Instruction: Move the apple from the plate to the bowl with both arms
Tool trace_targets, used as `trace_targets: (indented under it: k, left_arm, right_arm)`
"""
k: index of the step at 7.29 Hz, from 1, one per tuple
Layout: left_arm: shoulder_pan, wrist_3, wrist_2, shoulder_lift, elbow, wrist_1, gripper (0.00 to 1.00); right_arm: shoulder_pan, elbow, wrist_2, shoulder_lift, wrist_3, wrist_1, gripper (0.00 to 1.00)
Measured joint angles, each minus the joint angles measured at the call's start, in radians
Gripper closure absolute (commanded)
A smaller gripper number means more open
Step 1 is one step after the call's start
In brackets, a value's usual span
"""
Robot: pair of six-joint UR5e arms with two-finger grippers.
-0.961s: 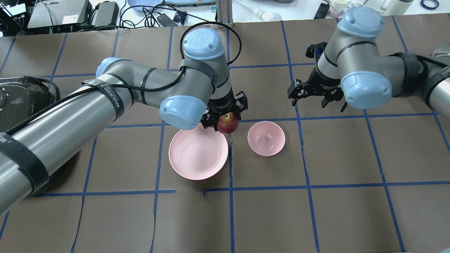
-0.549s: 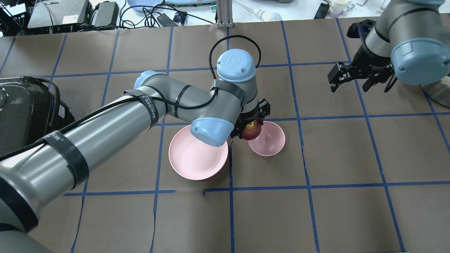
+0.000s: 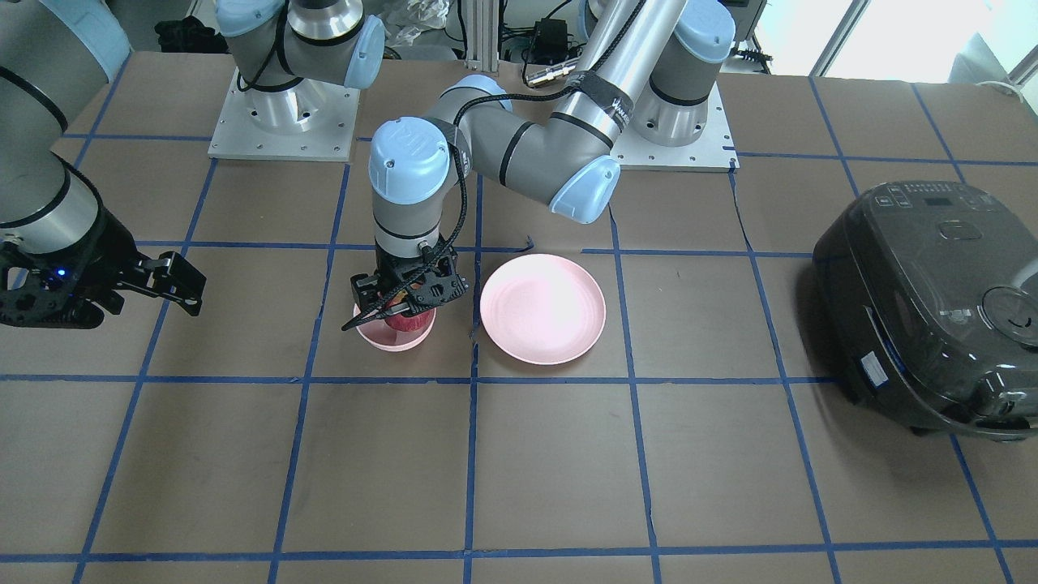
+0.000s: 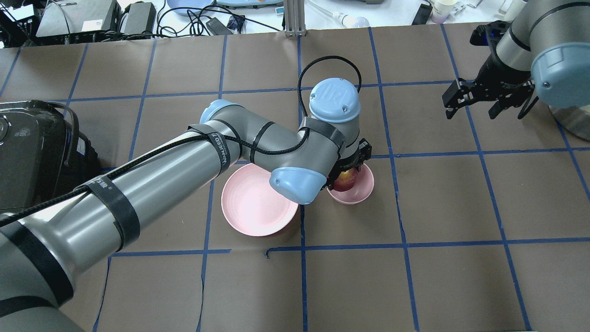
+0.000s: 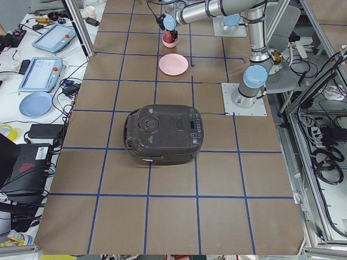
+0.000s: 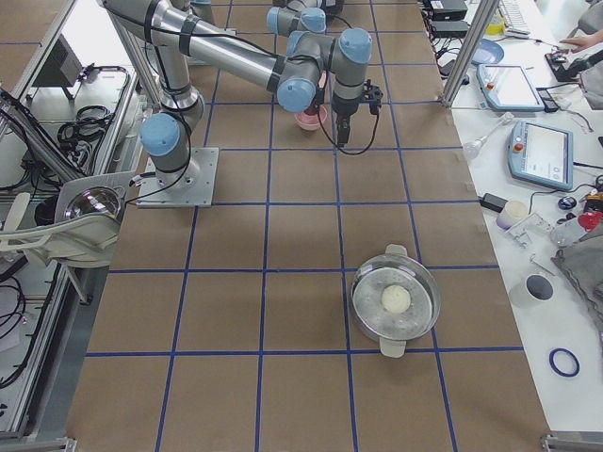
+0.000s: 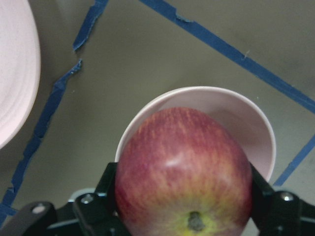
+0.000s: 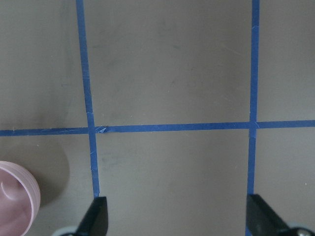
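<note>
STEP: lowering into bowl | LEFT: your left gripper (image 3: 405, 295) pinches the round, yellow-streaked red apple (image 7: 184, 162) by its sides, just above the small deep pink bowl (image 7: 219, 97), beside the wide shallow pink plate (image 3: 542, 308) | RIGHT: your right gripper (image 4: 471, 105) is spread wide, empty, well apart | DO: centre the apple, lower it, then let go gently.

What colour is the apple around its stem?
The apple is yellow-green around the stem, streaky red elsewhere; clearest in the left wrist view.
</note>
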Motion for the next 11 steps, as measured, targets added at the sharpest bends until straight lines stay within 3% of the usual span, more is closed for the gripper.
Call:
trace_targets:
  k: [1, 2, 3, 8, 11]
  left_arm:
    - [0.000, -0.001, -0.003, -0.008, 0.001, 0.000, 1.00]
    - [-0.001, 0.001, -0.005, -0.016, 0.003, 0.001, 0.33]
    - [-0.001, 0.005, -0.006, -0.023, 0.005, 0.001, 0.00]
    - [0.045, 0.234, 0.001, 0.048, 0.035, -0.075, 0.00]
    - [0.151, 0.545, 0.008, 0.224, 0.102, -0.369, 0.00]
  right_arm:
    - [-0.001, -0.002, -0.002, -0.002, 0.001, -0.002, 0.00]
    - [-0.002, -0.004, -0.002, -0.004, 0.002, -0.007, 0.00]
    - [-0.003, -0.005, -0.003, -0.008, 0.002, -0.008, 0.00]
    - [0.000, -0.026, 0.003, -0.039, 0.012, -0.006, 0.00]
    - [0.057, -0.057, 0.001, -0.083, 0.165, 0.013, 0.00]
